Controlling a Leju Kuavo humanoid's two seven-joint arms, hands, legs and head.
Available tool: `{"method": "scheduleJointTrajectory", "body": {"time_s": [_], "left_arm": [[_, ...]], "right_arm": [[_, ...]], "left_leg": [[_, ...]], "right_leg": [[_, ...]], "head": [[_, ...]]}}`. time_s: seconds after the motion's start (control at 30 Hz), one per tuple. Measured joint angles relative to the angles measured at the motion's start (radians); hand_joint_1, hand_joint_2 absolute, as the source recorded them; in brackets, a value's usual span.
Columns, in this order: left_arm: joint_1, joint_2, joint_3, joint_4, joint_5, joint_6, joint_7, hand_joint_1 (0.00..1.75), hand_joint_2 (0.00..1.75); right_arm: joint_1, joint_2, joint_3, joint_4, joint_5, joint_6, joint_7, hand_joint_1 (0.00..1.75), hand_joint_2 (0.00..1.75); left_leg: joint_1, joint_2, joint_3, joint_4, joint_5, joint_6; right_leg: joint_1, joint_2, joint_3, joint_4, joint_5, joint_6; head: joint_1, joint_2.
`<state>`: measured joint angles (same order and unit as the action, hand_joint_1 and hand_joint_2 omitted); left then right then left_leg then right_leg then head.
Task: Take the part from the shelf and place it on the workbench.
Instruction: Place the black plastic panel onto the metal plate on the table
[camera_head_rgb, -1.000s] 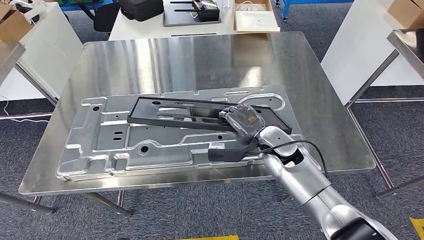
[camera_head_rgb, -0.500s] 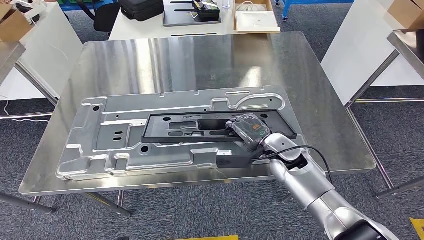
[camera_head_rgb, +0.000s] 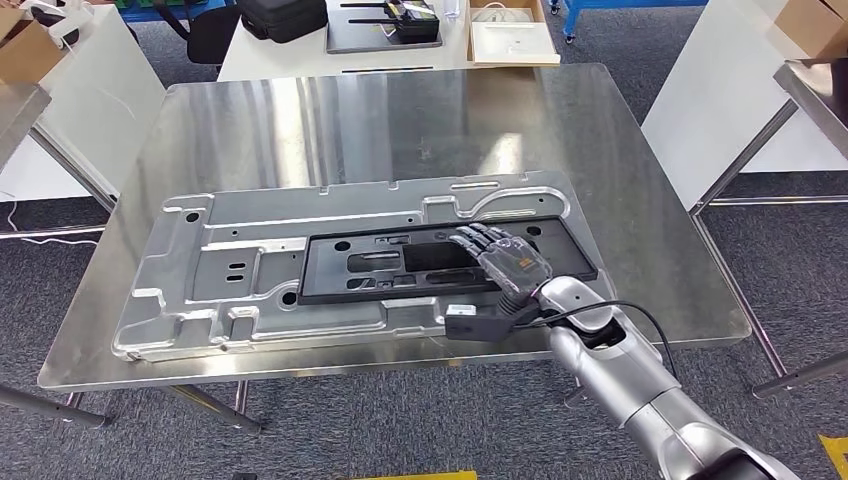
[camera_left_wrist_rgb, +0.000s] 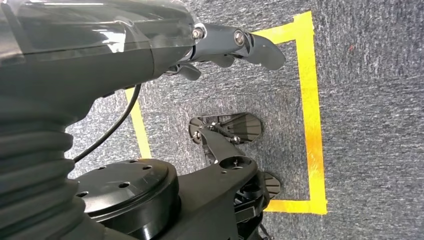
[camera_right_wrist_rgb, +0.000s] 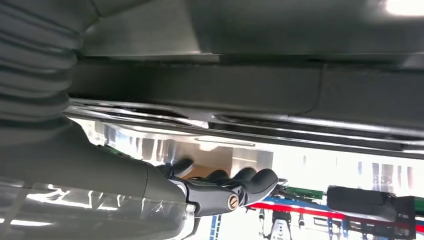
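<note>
The part, a flat black rectangular frame with long slots and cut-outs along its middle, is lying level on the grey stamped panel, and that panel is sitting on the steel surface. The right robot hand is resting over the frame's right end, fingers stretched out and spread, palm down, gripping nothing. In the right wrist view the right robot hand's fingers are showing extended, close to the dark frame edge. The left robot hand is hanging low over grey carpet and yellow tape, fingers loosely apart, holding nothing.
</note>
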<state>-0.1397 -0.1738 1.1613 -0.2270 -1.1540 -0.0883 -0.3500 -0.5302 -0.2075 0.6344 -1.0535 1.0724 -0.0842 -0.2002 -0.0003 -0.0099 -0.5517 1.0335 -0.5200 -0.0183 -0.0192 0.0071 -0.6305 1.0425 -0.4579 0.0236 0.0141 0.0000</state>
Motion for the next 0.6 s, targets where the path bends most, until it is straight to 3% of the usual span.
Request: {"method": "scheduleJointTrajectory", "body": {"time_s": [0.37,0.6], "left_arm": [[0.000,0.000,-0.001,0.000,0.002,0.006,0.005,0.00,0.00],[0.000,0.000,-0.006,0.000,0.002,0.006,0.008,0.00,0.00]], "right_arm": [[0.047,0.003,-0.059,-0.066,-0.004,-0.061,0.009,0.00,0.00],[0.114,0.034,-0.194,-0.232,-0.177,-0.050,-0.060,0.00,0.00]], "left_leg": [[0.000,0.000,0.000,0.000,0.000,0.000],[0.000,0.000,0.000,0.000,0.000,0.000]], "right_leg": [[0.000,0.000,0.000,0.000,0.000,0.000],[0.000,0.000,0.000,0.000,0.000,0.000]], "head": [[0.000,0.000],[0.000,0.000]]}}
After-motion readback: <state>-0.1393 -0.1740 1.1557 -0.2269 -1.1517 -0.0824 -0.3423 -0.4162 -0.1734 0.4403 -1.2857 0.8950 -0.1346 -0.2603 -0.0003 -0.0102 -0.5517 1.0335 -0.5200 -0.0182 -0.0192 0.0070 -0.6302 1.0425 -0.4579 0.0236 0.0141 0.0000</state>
